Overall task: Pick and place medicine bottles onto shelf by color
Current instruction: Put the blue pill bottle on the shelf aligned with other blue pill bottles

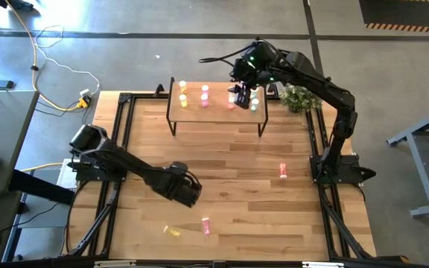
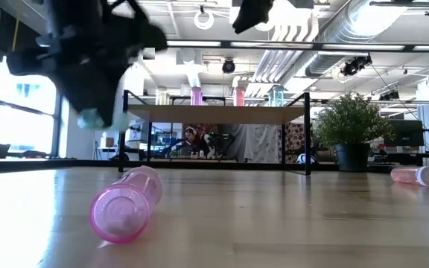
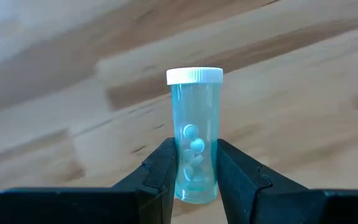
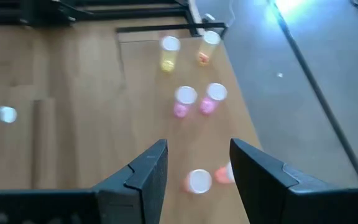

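My left gripper hangs over the near left of the table, shut on a pale green bottle with a white cap. My right gripper hovers open above the shelf at the far side, nothing between its fingers. On the shelf stand yellow, pink, red-orange and pale green bottles, upright. Three bottles lie on their sides on the table: yellow, pink and red-orange. My left gripper pinches the pale green bottle's lower body, close to its bottom end, between the two fingers. The fingers slant steeply down from above and run across the bottle, whose white cap points away from them. It hangs clear of the table.
A potted plant stands at the shelf's right end. Dark frame rails run along the table's sides. Bare wood lies between the shelf and the lying bottles. Cables lie on the floor at the far left.
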`<state>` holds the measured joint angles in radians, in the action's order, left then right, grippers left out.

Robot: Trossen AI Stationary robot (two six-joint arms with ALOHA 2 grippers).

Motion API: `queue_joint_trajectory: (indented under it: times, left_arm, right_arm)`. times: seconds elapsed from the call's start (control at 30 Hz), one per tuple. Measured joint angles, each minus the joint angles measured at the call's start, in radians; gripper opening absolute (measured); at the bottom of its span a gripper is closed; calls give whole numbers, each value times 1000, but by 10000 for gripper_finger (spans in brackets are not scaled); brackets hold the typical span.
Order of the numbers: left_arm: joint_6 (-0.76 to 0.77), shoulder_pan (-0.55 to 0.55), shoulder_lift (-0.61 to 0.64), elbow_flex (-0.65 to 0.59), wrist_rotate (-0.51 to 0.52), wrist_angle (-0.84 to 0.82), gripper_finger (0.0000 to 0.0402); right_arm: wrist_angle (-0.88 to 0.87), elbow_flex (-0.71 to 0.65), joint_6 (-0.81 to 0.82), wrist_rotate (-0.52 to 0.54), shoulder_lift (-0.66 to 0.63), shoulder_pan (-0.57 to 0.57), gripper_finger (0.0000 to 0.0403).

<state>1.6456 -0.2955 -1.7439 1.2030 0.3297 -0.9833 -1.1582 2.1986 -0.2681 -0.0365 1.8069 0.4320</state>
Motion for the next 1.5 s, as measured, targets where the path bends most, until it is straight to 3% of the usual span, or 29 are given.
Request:
queue_joint_trajectory:
  times: [0.3, 0.57, 0.9, 1.3, 1.5]
  left_arm:
    - [-313, 70, 174, 2, 219, 132, 86]
    - [-756, 202, 325, 3, 249, 370, 86]
    - [-1169, 382, 426, 2, -19, 591, 86]
    - [-1384, 562, 440, 2, -307, 730, 86]
    - [-1456, 621, 440, 2, -384, 820, 86]
  right_arm:
    - [-18, 0, 121, -122, -40, -1, 165]
    - [-4, 0, 245, -275, -63, -2, 165]
    - [49, 0, 315, -315, -63, -27, 165]
    - [210, 0, 498, -315, -63, -35, 229]
    - [244, 0, 598, -316, -65, -27, 245]
